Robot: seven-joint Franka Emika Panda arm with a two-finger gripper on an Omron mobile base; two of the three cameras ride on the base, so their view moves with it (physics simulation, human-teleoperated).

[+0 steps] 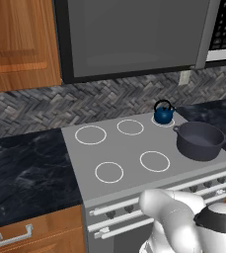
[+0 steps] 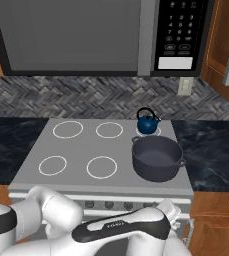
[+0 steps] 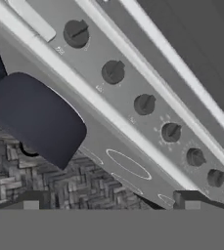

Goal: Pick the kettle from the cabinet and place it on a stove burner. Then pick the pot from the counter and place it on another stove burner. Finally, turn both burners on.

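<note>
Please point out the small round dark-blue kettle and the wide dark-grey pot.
Small round dark-blue kettle point(image 2: 147, 124): right base view, on its round body.
Wide dark-grey pot point(image 2: 156, 168): right base view, on its front wall.

The small blue kettle point(image 1: 163, 113) sits at the cooktop's point(image 1: 134, 148) back right corner, the dark pot point(image 1: 200, 141) just in front of it along the right edge, with four white rings bare.

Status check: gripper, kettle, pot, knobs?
Gripper open, empty, facing knobs. Kettle and pot on cooktop. Nothing blocking.
</note>
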